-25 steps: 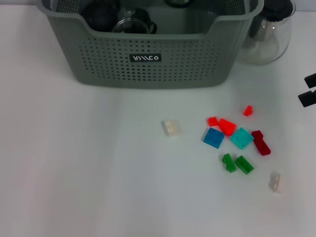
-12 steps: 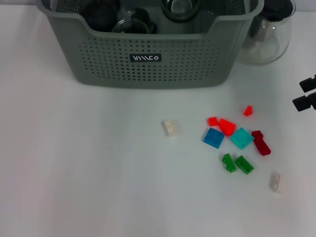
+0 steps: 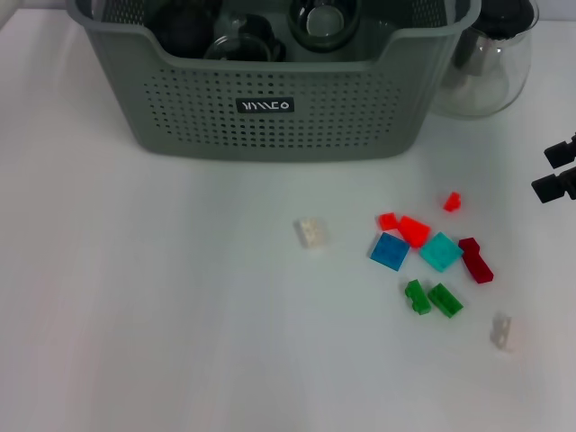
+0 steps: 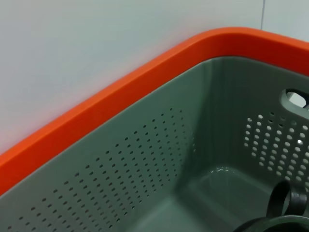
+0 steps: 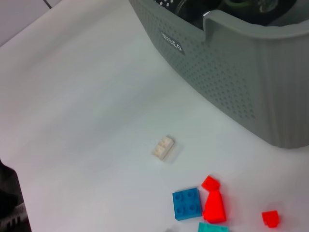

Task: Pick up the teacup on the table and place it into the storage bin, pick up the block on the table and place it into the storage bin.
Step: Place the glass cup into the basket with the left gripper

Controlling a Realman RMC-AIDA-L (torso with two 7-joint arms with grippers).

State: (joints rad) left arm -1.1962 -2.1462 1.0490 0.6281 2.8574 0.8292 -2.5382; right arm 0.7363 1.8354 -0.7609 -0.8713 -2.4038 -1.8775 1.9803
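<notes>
The storage bin point(image 3: 270, 90) stood at the far side of the white surface point(image 3: 135, 297), its black label facing the robot. Inside it lay several dark and glass items, among them a round glass teacup point(image 3: 322, 20) near the far wall, though which of these pieces was which could only be half made out through the rim. A clear glass pot point(image 3: 490, 58) stood just beside the bin on its right. The blocks lay loose on the surface in front of the bin and toward its right: a white block point(image 3: 310, 232) lay alone, nearest the bin's label side, and further right sat a cluster of a blue block point(image 3: 389, 251), a teal block point(image 3: 440, 252), red blocks point(image 3: 414, 230), a dark red block point(image 3: 475, 260) and two green blocks point(image 3: 432, 298), with another pale block point(image 3: 501, 331) farthest from the bin. The right gripper point(image 3: 560, 171) showed only at the edge of the head view, right of the cluster and apart from every block; its fingers were open. The left gripper was not seen; its wrist camera looked down into a corner of the bin, close over the rim.
</notes>
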